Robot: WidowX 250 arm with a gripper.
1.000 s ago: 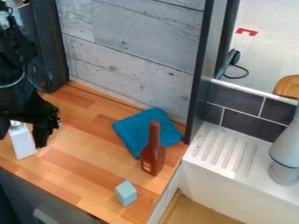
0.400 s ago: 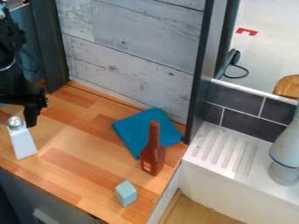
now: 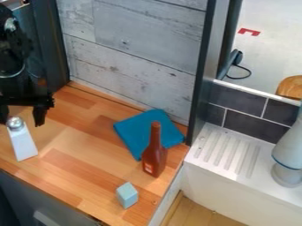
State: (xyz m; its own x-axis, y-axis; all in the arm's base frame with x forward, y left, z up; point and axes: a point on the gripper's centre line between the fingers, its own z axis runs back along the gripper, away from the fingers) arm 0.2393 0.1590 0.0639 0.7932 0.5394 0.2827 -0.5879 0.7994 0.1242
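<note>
A black gripper hung at the left with its two fingers spread apart, near the silver top of a white shaker; the shaker stood on the wooden counter; rightward were a folded blue cloth, a red-brown bottle and a pale blue block.

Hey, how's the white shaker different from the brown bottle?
The shaker is white with a silvery domed top, while the bottle is reddish-brown. The shaker tapers evenly upward; the bottle narrows to a long, slim neck. Both stand upright on the wooden counter.
</note>
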